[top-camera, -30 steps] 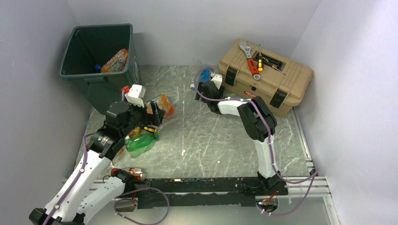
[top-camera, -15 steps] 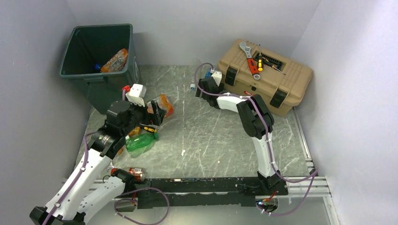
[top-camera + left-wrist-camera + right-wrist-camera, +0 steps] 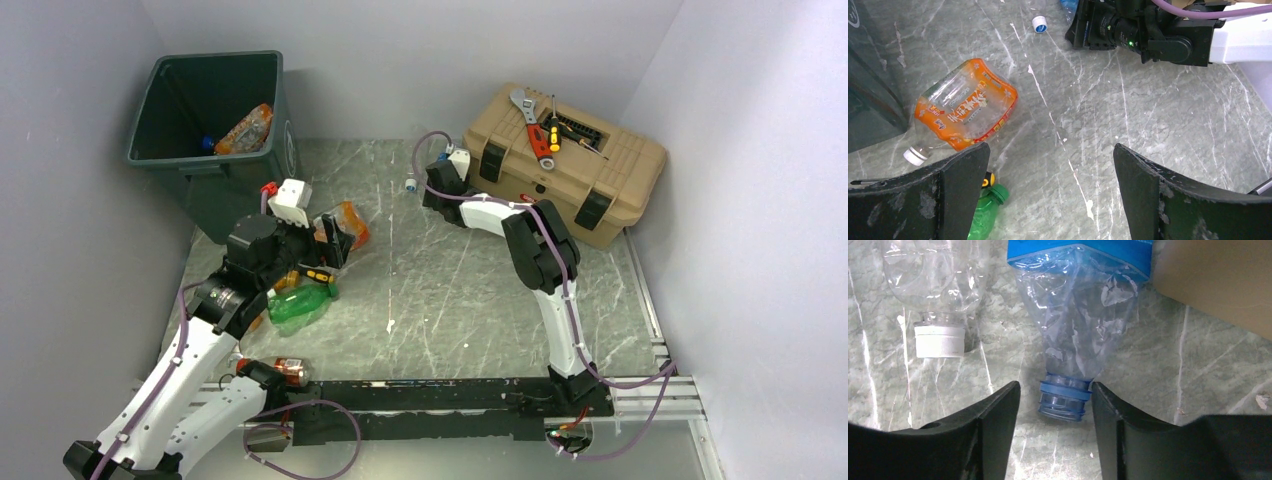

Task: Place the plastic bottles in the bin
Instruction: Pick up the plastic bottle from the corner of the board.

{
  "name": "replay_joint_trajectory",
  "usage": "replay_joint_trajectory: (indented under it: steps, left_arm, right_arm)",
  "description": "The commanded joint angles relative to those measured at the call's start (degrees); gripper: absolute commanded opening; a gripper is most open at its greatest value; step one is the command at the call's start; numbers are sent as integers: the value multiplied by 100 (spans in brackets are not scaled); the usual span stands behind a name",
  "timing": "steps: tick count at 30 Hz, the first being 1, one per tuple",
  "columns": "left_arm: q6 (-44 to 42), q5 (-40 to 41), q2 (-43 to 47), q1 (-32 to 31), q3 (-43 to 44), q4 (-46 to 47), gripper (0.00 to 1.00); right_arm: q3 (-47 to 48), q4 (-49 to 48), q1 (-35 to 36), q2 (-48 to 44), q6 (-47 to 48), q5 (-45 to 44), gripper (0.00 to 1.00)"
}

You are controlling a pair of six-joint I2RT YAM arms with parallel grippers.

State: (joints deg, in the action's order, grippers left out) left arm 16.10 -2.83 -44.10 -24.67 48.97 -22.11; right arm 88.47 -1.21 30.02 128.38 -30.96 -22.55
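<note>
Our left claw (image 3: 1053,165) hangs spread above the table (image 3: 1158,115), an orange bottle (image 3: 965,112) at its 10 o'clock. Farther out, our right claw (image 3: 1054,392) gapes astride the neck of a blue-labelled bottle (image 3: 1080,315), placed, we judge, to pinch it. The bin (image 3: 235,195) waits at 11 o'clock.

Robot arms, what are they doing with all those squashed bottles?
They are tidying plastic bottles into the green bin, which already holds a crumpled bottle. The right gripper is open around the neck of a clear bottle with a blue label, beside the tan toolbox, not gripping it yet. The left gripper hangs open above an orange bottle on the table.
</note>
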Motion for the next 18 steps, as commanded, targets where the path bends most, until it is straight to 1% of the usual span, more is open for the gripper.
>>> replay_joint_trajectory:
  steps: [1,3,5,8,12,14,16,18]
  left_arm:
    - [96,-104,42,23,51,159,100]
    - [96,-102,42,24,51,158,99]
    - [88,-90,43,23,56,152,100]
    - [79,-81,52,23,51,146,99]
    - [73,-55,63,27,51,148,99]
    - [70,-29,64,24,44,138,99]
    - [61,-29,80,24,45,147,100]
    - [82,-21,109,31,22,210,99]
  right_arm:
    - [285,265,-154,112,-6,-64,55]
    - [311,295,-162,128,0,-66,52]
    - [300,286,-163,114,18,-61,45]
    - [96,62,-165,-3,160,40,32]
    - [-273,-207,-151,-301,301,114,17]
    - [-542,-260,-118,-588,365,148,8]
    - [-949,-431,-45,-1117,432,166,0]
    - [-1355,-541,54,-1613,430,148,0]
